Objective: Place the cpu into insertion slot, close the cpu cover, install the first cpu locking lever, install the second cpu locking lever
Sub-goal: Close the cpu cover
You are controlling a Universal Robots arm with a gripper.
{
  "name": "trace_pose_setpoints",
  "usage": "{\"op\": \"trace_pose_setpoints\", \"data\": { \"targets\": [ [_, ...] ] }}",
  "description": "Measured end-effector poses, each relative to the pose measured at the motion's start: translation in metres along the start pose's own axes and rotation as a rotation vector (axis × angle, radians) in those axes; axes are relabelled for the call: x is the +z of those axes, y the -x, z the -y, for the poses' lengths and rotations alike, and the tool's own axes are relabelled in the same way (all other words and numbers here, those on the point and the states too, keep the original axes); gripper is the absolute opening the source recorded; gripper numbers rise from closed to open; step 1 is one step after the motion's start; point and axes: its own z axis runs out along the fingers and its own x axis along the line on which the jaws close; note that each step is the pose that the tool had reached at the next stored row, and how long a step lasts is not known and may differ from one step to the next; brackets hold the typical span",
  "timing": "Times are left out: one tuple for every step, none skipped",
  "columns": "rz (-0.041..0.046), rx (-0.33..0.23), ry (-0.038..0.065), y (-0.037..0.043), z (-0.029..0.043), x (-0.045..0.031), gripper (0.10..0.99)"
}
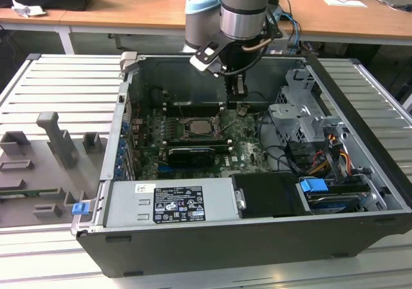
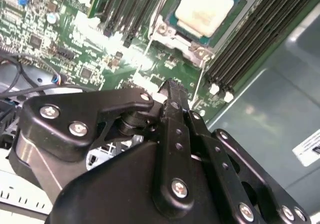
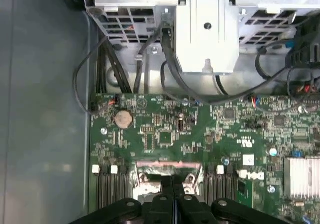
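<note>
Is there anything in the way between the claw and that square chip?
Yes, the raised locking levers. The chip sits with its pale top showing; between it and the shut claw lie the socket rim, the thin raised locking levers and flat green board.

support: slatted metal table [image 1: 64, 76] | on it: open computer case [image 1: 257, 245]; grey fixture blocks [image 1: 56, 138]
</note>
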Motion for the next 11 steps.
{"op": "trace_pose_setpoints", "data": {
  "targets": [
    [0.0000,-0.003,0.000,0.0000,-0.0015,0.0004,0.106],
    [-0.0006,-0.014,0.000,0.0000,-0.0031,0.0009,0.106],
    [-0.0018,-0.033,-0.001,0.0000,-0.0066,0.0013,0.106],
    [-0.0022,-0.045,-0.001,0.0000,-0.0090,0.0017,0.106],
    [-0.0024,-0.051,-0.001,-0.0004,-0.0110,0.0022,0.106],
    [-0.0026,-0.052,-0.001,-0.0011,-0.0129,0.0028,0.106],
    [-0.0026,-0.052,-0.001,-0.0019,-0.0155,0.0034,0.106],
    [-0.0025,-0.052,-0.001,-0.0025,-0.0173,0.0039,0.106],
    [-0.0026,-0.052,-0.002,-0.0029,-0.0186,0.0042,0.106],
    [-0.0026,-0.052,-0.002,-0.0034,-0.0207,0.0045,0.106],
    [-0.0026,-0.052,-0.002,-0.0040,-0.0231,0.0050,0.106]
  ]
}}
